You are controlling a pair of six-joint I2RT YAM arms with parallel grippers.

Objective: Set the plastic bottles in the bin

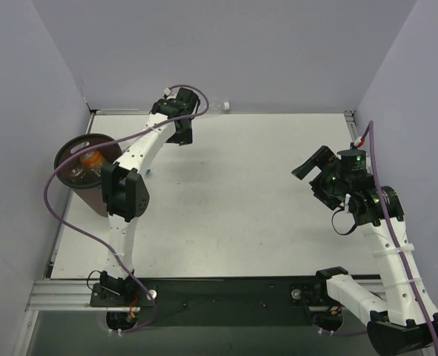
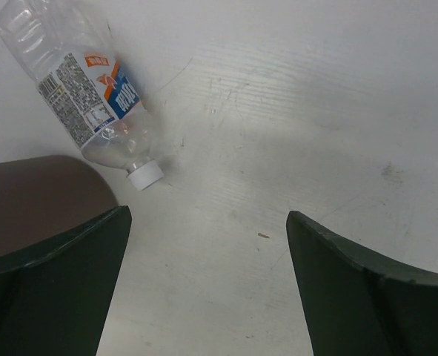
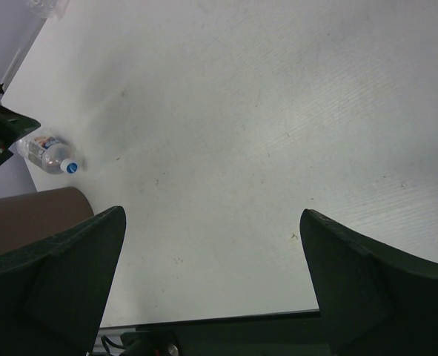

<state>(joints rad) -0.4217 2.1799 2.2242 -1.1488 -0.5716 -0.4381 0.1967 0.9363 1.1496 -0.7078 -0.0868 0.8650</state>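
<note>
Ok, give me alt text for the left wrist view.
A clear plastic bottle with a blue-and-orange label and white cap lies on its side on the white table, upper left. The left tool, its two dark fingers open and empty, frames the foreground, with the round dark brown bin at lower left.

The top camera looks down on my table [image 1: 241, 193] from behind, bases at 6 o'clock. My left wrist camera sits close above it, my right one farther off; both catch the bin [image 2: 33, 193] at 8 o'clock.
</note>
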